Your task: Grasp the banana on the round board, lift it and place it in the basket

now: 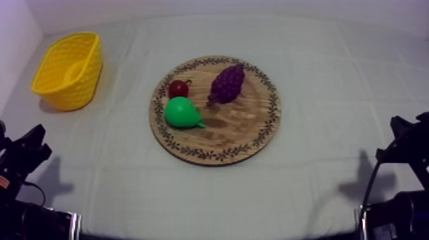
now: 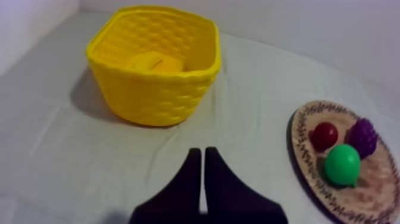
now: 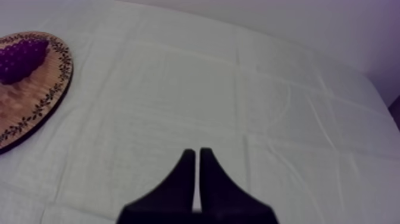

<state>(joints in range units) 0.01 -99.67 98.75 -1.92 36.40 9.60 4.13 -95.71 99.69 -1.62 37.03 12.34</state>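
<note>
Banana [image 2: 156, 61] lies inside the yellow basket [image 2: 149, 98] at the far left, so the task looks done. The wooden board [image 1: 236, 134] at centre holds the pear [image 1: 182, 113], grapes [image 1: 228, 83] and small red fruit [image 1: 178, 88]. The left gripper [image 2: 202, 154] and right gripper [image 3: 196, 155] sit at the near corners, fingers pressed together on nothing, seemingly parked.
</note>
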